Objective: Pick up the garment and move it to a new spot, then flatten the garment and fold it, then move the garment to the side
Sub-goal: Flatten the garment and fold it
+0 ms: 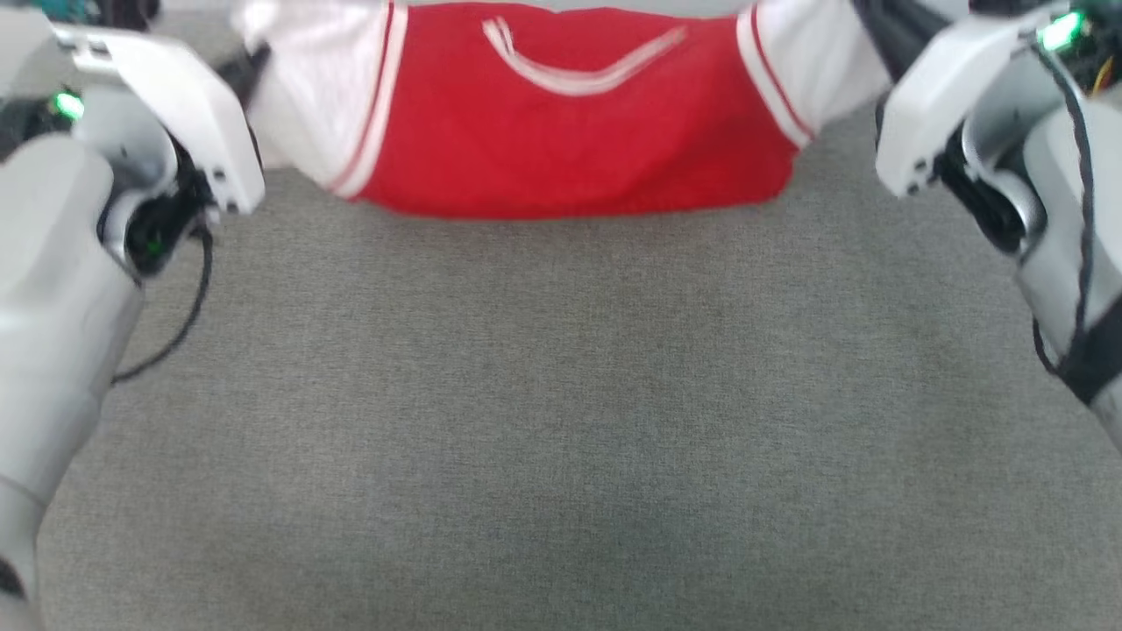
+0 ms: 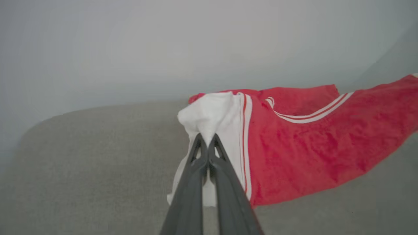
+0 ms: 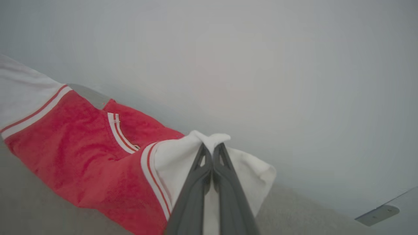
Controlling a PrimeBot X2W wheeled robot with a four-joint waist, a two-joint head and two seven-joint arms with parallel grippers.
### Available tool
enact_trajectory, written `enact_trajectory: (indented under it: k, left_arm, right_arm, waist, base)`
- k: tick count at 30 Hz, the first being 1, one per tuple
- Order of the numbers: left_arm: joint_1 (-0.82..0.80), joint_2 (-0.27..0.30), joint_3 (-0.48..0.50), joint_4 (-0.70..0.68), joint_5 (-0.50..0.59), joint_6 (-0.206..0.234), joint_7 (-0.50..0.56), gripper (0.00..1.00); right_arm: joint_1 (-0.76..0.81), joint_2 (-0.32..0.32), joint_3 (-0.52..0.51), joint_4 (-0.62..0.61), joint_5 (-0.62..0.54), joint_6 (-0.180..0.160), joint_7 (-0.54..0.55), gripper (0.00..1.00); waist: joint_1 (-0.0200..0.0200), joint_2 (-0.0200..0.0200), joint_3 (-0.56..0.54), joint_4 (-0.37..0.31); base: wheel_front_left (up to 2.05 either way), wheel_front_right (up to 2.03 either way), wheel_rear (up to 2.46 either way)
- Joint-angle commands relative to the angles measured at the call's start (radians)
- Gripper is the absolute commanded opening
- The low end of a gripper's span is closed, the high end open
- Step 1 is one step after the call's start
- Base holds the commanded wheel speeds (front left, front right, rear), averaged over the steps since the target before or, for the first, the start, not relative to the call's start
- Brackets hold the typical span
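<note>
Both hands are shut tight, each w/ a pinch of white sleeve. The L hand [image 2: 207,139] has the left sleeve [image 2: 217,114] bunched at its tips, and the R hand [image 3: 212,147] has the right sleeve [image 3: 178,160] the same way. The garment [image 1: 570,131] is strung btwn them at the far side of the grey tabletop [image 1: 561,421], red body in the middle and striped collar trim facing up. Its long axis runs left to right, sleeve to sleeve, square across the robot's front. The lower edge sags toward the cloth surface; can't tell if it touches or just clears it. Neither arm is nearer: each sits at its own end, roughly level. All the open room lies on the near side, so I'd guess the next move is to pull it near and lay it down, keeping both ends even so the body doesn't skew.
</note>
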Motion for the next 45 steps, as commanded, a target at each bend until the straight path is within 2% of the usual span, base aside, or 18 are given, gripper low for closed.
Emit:
enact_trajectory:
  k: [1,6,12,16,22,31,35,40,45]
  left_arm:
    - [0.015,0.001,0.001,-0.009,-0.025,-0.002,0.007,0.0]
    - [0.126,0.06,-0.017,-0.113,-0.123,-0.002,0.117,0.0]
    - [0.252,0.148,-0.046,-0.279,-0.171,0.008,0.196,0.0]
    - [0.351,0.222,-0.059,-0.432,-0.198,0.07,0.232,0.0]
    - [0.493,0.341,-0.084,-0.624,-0.208,0.2,0.256,0.0]
    - [0.662,0.443,-0.106,-0.752,-0.249,0.367,0.245,0.0]
    - [0.71,0.472,-0.109,-0.796,-0.271,0.422,0.254,0.0]
    - [0.75,0.504,-0.108,-0.851,-0.294,0.463,0.254,0.0]
    - [0.769,0.497,-0.102,-0.87,-0.3,0.463,0.226,0.0]
  right_arm:
    - [0.013,-0.005,0.004,-0.01,0.005,0.0,0.003,0.0]
    - [0.138,-0.094,0.039,-0.186,0.089,0.0,0.091,0.0]
    - [0.305,-0.202,0.066,-0.407,0.161,0.0,0.226,0.0]
    - [0.41,-0.283,0.075,-0.556,0.193,0.0,0.312,0.0]
    - [0.556,-0.366,0.055,-0.71,0.244,0.0,0.438,0.0]
    - [0.791,-0.404,-0.033,-0.805,0.33,0.0,0.631,0.0]
    - [0.891,-0.412,-0.089,-0.846,0.351,0.0,0.716,0.0]
    - [1.009,-0.398,-0.167,-0.898,0.347,0.0,0.814,0.0]
    - [1.083,-0.342,-0.223,-0.917,0.301,0.0,0.833,0.0]
  waist:
    - [0.0,0.0,-0.004,0.003]
    - [0.0,0.0,-0.023,0.014]
    - [0.0,0.0,-0.039,0.024]
    - [0.0,0.0,-0.041,0.029]
    - [0.0,0.0,-0.045,0.026]
    - [0.0,0.0,-0.071,0.015]
    - [0.0,0.0,-0.074,0.015]
    - [0.0,0.0,-0.067,0.016]
    - [0.0,0.0,-0.052,0.021]
  base:
    - [0.0,0.0,0.0]
    - [0.0,0.0,0.0]
    - [0.0,0.0,0.0]
    - [0.0,0.0,0.0]
    - [0.0,0.0,0.0]
    - [0.0,0.0,0.0]
    - [0.0,0.0,0.0]
    - [0.0,0.0,0.0]
    - [0.0,0.0,0.0]
